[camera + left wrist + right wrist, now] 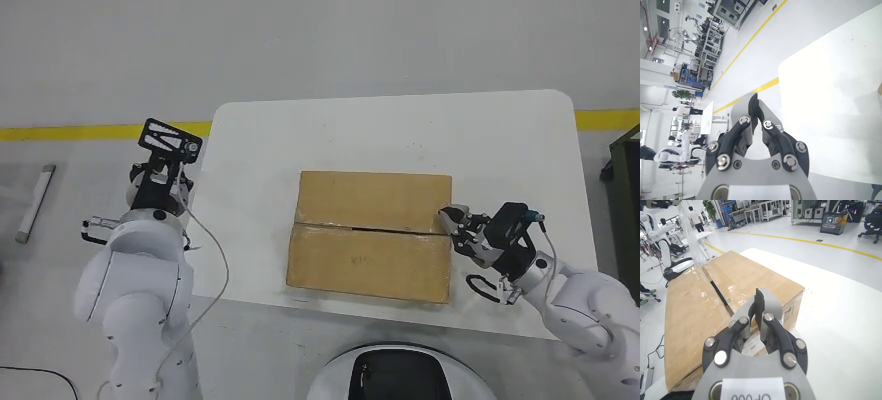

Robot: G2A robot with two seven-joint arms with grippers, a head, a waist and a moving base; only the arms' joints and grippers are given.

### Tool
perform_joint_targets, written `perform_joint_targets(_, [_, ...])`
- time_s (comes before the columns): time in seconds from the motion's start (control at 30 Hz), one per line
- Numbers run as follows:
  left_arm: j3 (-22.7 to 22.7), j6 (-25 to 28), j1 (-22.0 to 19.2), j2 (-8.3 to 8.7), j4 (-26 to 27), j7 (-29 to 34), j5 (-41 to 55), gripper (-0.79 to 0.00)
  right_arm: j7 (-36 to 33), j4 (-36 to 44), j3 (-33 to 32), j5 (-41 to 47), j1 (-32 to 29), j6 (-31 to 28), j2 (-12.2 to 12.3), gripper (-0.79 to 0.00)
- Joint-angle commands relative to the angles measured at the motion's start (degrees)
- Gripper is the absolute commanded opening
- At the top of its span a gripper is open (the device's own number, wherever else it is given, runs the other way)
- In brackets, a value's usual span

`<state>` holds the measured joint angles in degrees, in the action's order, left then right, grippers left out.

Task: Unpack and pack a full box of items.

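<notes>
A closed cardboard box (370, 235) lies in the middle of the white table (400, 130), its two top flaps meeting at a seam under glossy clear tape (704, 289). A clear strip rises from the far end of that seam. My right gripper (447, 216) is at the box's right end, level with the seam, its fingers (770, 306) shut over the box (696, 313) edge; nothing shows between them. My left gripper (172, 138) hangs shut beyond the table's left edge, away from the box, with its pads (753, 108) pressed together.
A yellow line (70, 131) runs across the floor behind the table. A grey bar (35, 200) lies on the floor at the far left, and a dark cabinet (625, 160) stands at the right. The table (838, 313) around the box is bare.
</notes>
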<state>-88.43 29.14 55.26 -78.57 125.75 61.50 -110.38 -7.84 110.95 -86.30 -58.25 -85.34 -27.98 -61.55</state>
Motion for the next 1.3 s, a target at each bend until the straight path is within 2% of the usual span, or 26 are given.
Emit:
perform_joint_targets(0.0, [-0.15, 0.59, 0.13, 0.11, 0.05, 0.15, -0.12, -0.785, -0.15, 0.12, -0.08, -0.09, -0.04, -0.02, 0.01, -0.785])
perform_joint_targets(0.07, [-0.41, 0.32, 0.43, 0.17, 0.01, 0.40, -0.10, -0.785, -0.26, 0.31, -0.17, -0.12, -0.05, -0.03, 0.02, -0.785])
perform_joint_targets(0.1, [-0.47, 0.60, 0.62, 0.24, -0.02, 0.86, -0.76, -0.533, -0.41, 0.37, -0.21, -0.14, -0.05, -0.04, 0.03, -0.785])
perform_joint_targets(0.13, [-0.46, 0.47, 0.73, 0.26, 0.07, 1.03, -0.86, -0.240, -0.52, 0.47, -0.26, -0.08, -0.04, -0.03, 0.03, -0.785])
perform_joint_targets(0.17, [-0.54, -0.21, 0.89, 0.22, -0.02, 1.30, -0.28, 0.000, -0.63, 0.59, -0.35, -0.09, -0.02, -0.04, 0.04, -0.785])
perform_joint_targets(0.63, [-4.45, -1.03, 1.82, 0.88, 0.43, 2.84, -3.22, 0.000, -1.12, 1.72, -1.91, 0.83, -0.68, 0.36, 0.13, -0.785])
perform_joint_targets(0.8, [-3.52, 0.99, 1.87, 1.08, 1.22, 1.62, -2.69, 0.000, 0.11, 2.55, -3.13, 2.08, -1.23, 1.43, 0.08, -0.785])
perform_joint_targets(0.97, [2.14, 0.32, 0.62, 0.66, 1.28, 0.62, 2.29, 0.000, 1.51, 3.75, -6.31, 3.49, -2.75, 2.58, 0.15, -0.785])
perform_joint_targets(1.13, [10.75, 1.33, -1.61, 0.07, 0.03, 0.70, 6.44, 0.000, 2.10, 3.99, -10.47, 4.23, -4.97, 2.75, 0.32, -0.785])
perform_joint_targets(1.27, [20.05, 2.45, -2.56, -0.72, -0.71, 0.56, 12.00, 0.000, 2.71, 3.07, -13.36, 4.83, -6.85, 3.37, 0.36, -0.785])
